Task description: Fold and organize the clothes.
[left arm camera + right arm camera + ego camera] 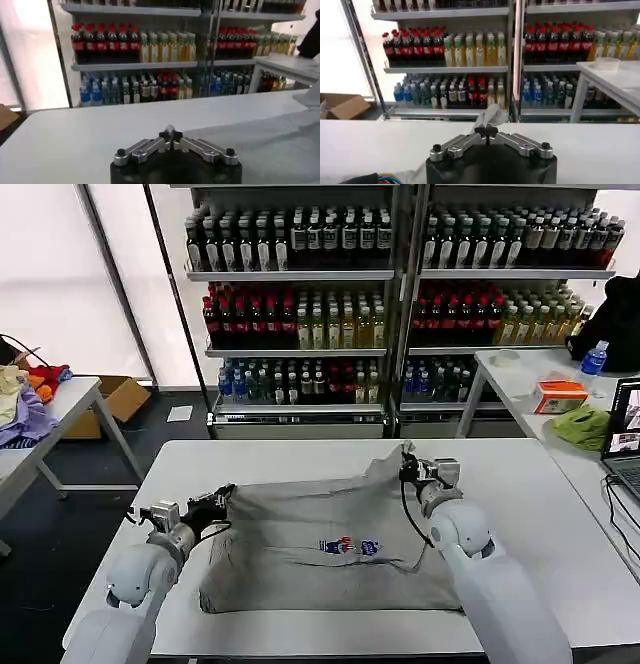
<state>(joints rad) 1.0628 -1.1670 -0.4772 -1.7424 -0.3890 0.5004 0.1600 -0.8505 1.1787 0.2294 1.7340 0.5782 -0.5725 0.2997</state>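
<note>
Shirt (330, 544) lies spread mid-table (545, 514) w/ chest print up, left gripper (222, 502) pinching its far corner, right gripper (407, 467) pressed shut on opposite far corner lifted just off surface — fold step underway, prob. next: carry both corners evenly toward near hem.

Both arms reach forward, elbows bent. The left gripper (224, 500) sits low, its fingers pinched together on the shirt (330, 549). The right gripper (408, 467) is raised higher and further forward, fingers likewise closed on cloth.
</note>
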